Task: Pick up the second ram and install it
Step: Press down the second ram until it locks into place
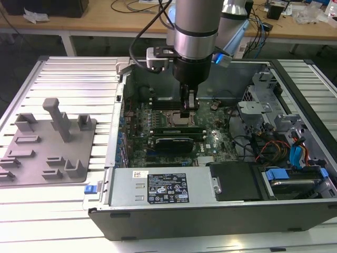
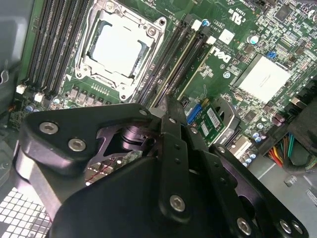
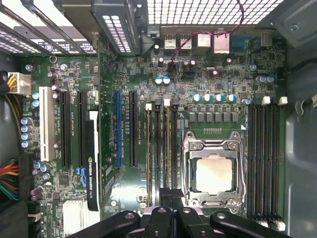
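— Where is the arm?

— Its gripper (image 1: 188, 112) is down inside the open computer case (image 1: 210, 211), just above the motherboard (image 1: 168, 124), beside the silver processor socket (image 1: 176, 120). It holds nothing.

— And around it?

— A dark graphics card (image 1: 171, 143) lies just in front of the gripper; a grey power supply (image 1: 160, 185) with labels fills the case's near edge. On the exterior view's left, the grey plastic tray (image 1: 47, 142) with upright posts sits on the ribbed metal table (image 1: 68, 79), right beside the case.
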Controlling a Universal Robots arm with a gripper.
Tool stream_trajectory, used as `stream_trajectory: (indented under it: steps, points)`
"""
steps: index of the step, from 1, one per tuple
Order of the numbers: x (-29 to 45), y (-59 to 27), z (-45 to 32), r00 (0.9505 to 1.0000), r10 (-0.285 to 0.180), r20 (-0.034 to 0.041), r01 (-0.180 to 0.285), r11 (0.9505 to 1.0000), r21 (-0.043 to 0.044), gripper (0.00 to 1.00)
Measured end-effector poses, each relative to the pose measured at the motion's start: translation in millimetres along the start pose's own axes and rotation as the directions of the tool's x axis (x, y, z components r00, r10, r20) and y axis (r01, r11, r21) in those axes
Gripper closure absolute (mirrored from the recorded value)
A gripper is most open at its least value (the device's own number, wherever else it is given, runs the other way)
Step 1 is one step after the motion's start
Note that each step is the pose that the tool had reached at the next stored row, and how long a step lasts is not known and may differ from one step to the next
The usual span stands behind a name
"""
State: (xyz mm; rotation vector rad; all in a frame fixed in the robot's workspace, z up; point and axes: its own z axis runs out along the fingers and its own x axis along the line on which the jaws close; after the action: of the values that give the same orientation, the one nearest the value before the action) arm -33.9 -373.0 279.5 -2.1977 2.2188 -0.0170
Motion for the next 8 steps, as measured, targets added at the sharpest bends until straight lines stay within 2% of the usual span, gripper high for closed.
stream_trajectory:
  steps: [3, 6, 8]
  points:
    - [0.0, -1.2, 0.1, 1.0, 0.0, 0.0001, 0.0, 1.0, 0.0001, 0.92]
    - [-0.1, -13.2, 1.3, 1.0, 0.0, 0.0, 0.0, 1.0, -0.001, 0.92]
    - [-0.1, -16.7, 1.6, 1.0, 0.0, 0.0, 0.0, 1.0, -0.0015, 0.92]
